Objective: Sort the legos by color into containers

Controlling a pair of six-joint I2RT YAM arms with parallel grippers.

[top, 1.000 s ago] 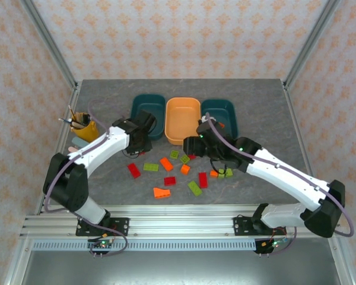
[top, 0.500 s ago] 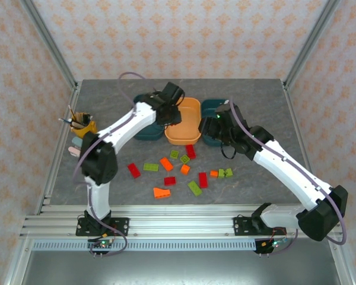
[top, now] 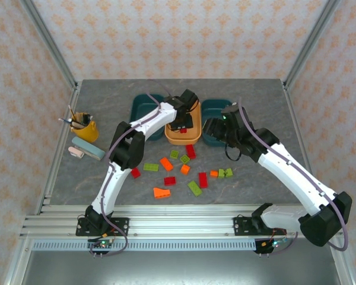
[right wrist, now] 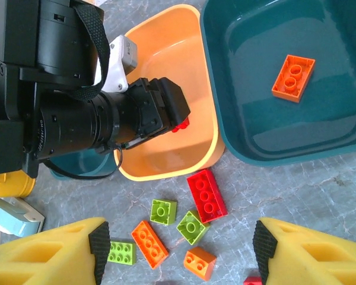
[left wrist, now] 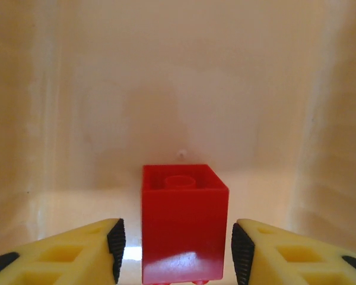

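Orange tray (left wrist: 178, 89) surrounds one glossy, upside-down red brick (left wrist: 184, 222).

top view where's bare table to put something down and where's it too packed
Bare: the far strip of table behind the three trays; the far-right patch beside the right teal tray; the near-left corner in front of the erasers. Crowded: the middle, where loose legos lie scattered in front of the orange tray.

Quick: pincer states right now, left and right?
Left pincer: open, with gaps on either side of the red brick, inside the light orange tray.
Right pincer: open, holding nothing.
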